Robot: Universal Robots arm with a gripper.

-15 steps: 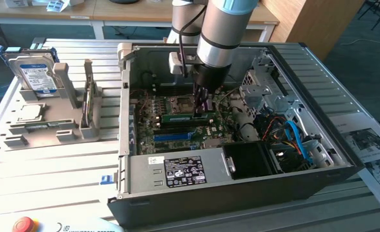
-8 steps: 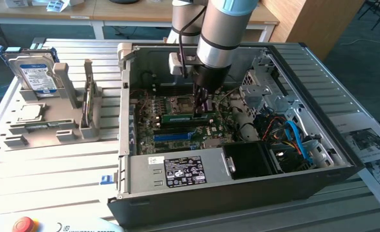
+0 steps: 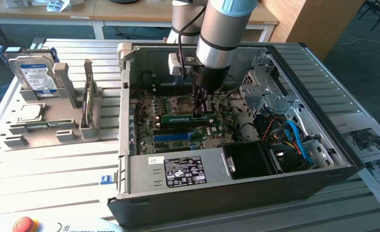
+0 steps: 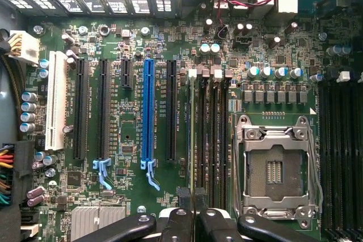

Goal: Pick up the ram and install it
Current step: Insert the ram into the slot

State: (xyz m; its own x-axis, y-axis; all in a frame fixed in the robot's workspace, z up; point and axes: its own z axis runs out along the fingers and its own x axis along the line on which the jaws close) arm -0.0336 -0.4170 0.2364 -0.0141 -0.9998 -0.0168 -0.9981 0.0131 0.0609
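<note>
Alignment decides whether this step goes well. The pincer (image 3: 199, 112) is down inside the open computer case (image 3: 241, 191), nearly shut, its two fingers pinching the ram (image 3: 180, 117) by its upper edge. In the exterior view the green stick lies level just over the board, beside the processor socket (image 3: 182, 102), on the side nearer the blue slot (image 3: 174, 137). The wrist view looks down along the pincer (image 4: 193, 222). There the ram (image 4: 192, 134) shows edge-on as a thin line, parallel to the black memory slots (image 4: 211, 140) and just beside them. Whether it already touches a slot or hangs a little above cannot be told.

To seat it well, the stick likely needs to be square to its slot along the whole length. Its notch should match the slot's key, and the white end clips (image 4: 193, 73) should be free to swing. Pressure should probably come straight down and evenly. The grip seems to sit nearer the stick's end at the exterior view's right, so that end could go in first and leave the stick tilted. A skewed push risks flexing the board or scraping the contacts.
</note>
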